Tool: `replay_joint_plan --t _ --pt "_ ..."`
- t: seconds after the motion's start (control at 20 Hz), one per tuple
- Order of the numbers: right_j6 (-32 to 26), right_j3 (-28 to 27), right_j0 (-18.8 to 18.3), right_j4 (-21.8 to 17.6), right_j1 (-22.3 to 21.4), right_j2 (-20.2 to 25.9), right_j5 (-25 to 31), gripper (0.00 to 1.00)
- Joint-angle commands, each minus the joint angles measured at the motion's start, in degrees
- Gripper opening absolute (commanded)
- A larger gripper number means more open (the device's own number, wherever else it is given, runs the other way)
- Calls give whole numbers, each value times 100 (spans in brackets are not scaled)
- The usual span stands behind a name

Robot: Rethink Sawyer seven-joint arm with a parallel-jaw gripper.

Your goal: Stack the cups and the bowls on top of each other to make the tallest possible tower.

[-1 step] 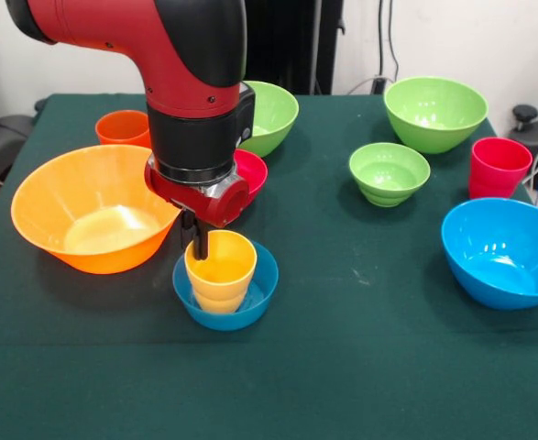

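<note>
The arm [181,82] comes down over the left half of the green table [342,367]; its gripper [198,240] reaches to the rim of the yellow cup [220,272], on the cup's left side; one dark finger [199,243] shows against the rim, the other is hidden, so I cannot tell how far the jaws stand apart nor whether they have hold of the cup.

The yellow cup stands upright inside the small blue bowl [225,295], near the table's front and left of centre; that pair is the only stack in sight.

The wide orange bowl [93,207] sits just left of the small blue bowl, open side up; the orange cup [122,127] stands behind it, near the far left edge.

The small red bowl [253,170] is partly hidden behind the wrist; a big green bowl [270,117] lies behind it, also partly covered by the arm.

On the right half, the second big green bowl [434,112] sits near the far edge; the small green bowl [389,173] lies in front of it and to its left; the red cup [499,168] stands upright near the right edge; the big blue bowl [505,250] sits in front of the red cup, cut by the right edge of the front view; these four stand apart from one another.
</note>
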Motion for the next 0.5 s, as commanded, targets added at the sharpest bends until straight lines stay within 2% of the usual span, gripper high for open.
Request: replay_joint_plan --t 0.05,0.5 --pt "-109 -154 30 1 84 481 173 0" --pt "-18 -188 90 30 90 416 276 0"
